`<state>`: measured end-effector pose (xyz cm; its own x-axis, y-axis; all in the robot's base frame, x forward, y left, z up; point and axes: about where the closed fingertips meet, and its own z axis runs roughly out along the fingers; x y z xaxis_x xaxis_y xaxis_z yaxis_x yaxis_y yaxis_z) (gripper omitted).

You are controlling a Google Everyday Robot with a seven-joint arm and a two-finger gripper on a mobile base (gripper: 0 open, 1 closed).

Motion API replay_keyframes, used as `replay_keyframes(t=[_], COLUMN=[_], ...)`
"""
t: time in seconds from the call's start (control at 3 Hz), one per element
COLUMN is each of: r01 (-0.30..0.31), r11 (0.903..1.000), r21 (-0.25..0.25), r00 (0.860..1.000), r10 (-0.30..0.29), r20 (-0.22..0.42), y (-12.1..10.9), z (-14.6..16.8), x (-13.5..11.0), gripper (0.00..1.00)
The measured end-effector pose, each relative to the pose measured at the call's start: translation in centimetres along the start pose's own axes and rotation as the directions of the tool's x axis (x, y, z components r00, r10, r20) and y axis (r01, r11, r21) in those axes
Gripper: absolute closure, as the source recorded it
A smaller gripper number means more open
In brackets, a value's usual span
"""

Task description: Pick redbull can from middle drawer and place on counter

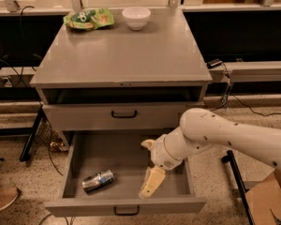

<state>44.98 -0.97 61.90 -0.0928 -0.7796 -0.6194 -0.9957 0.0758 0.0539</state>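
The redbull can lies on its side on the floor of the open middle drawer, toward 7 o'clock. At the can's 3 o'clock, apart from it, the gripper hangs inside the drawer, released and grasping nothing. At 12 o'clock, the counter carries a green snack bag and a white bowl at its far edge.

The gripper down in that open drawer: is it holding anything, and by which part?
Nothing is held. The gripper hangs inside the drawer, right of the can and apart from it.
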Motion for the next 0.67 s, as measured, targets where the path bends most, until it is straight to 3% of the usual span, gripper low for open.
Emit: replay_keyframes(t=[0.33, 0.67], r01=[0.000, 0.016], r11=[1.0000, 0.9997], r21=[0.000, -0.016], r00=[1.000, 1.000], r10=[0.000, -0.016], r20=[0.000, 0.015], y=[0.0, -1.3], z=[0.0, 2.7], x=[0.0, 0.2], gripper=[0.00, 0.00])
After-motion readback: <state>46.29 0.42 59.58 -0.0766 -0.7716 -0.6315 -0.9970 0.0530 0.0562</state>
